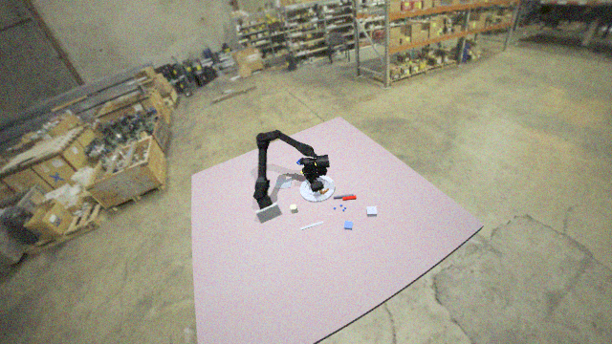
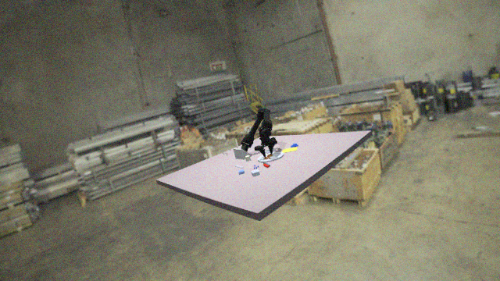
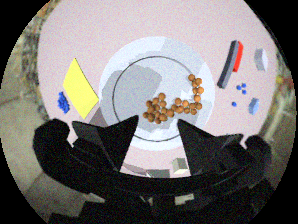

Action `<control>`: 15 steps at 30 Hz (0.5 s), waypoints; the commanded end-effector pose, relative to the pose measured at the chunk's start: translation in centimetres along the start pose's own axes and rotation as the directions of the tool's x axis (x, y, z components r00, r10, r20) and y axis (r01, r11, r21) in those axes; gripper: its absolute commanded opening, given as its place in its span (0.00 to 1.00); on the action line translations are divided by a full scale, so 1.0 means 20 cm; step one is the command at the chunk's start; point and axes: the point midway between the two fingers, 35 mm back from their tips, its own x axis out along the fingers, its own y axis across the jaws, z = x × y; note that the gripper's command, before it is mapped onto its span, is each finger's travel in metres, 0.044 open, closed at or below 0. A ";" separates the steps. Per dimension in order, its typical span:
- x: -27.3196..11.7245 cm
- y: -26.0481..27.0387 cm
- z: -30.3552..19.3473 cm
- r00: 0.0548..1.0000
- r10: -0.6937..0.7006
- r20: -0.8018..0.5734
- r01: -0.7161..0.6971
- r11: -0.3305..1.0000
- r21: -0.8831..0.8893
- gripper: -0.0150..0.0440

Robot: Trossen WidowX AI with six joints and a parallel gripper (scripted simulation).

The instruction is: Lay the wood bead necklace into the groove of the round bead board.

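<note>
The round bead board (image 1: 311, 196) (image 2: 277, 157) (image 3: 118, 62) is pale, with a thin dark ring-shaped groove. The orange-brown wood bead necklace (image 1: 324, 192) (image 3: 186, 104) lies on it, bunched in a clump near the lower middle in the wrist view. From there a line of beads runs right and curls up, ending inside the ring at the upper right. Some beads on the right lie near the groove. My gripper (image 1: 316, 188) (image 2: 268, 155) (image 3: 158, 119) is open, low over the board, its fingertips on both sides of the clump. Whether they touch beads is unclear.
A yellow sheet (image 3: 80, 90) and a blue pile (image 3: 63, 102) lie left of the board in the wrist view. A dark bar (image 3: 229, 65), a red bar (image 3: 238, 56), a pale block (image 3: 261, 59) and a blue block (image 3: 254, 105) lie right. A cream cube (image 1: 294, 208) and white stick (image 1: 312, 225) lie nearby.
</note>
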 end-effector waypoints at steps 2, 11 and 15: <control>0.00 0.00 0.00 1.000 0.000 0.001 0.000 1.000 -0.001 0.60; 0.00 0.00 0.00 1.000 0.000 0.001 0.000 1.000 -0.001 0.33; 0.00 0.00 0.00 1.000 0.000 0.001 0.000 1.000 -0.001 0.29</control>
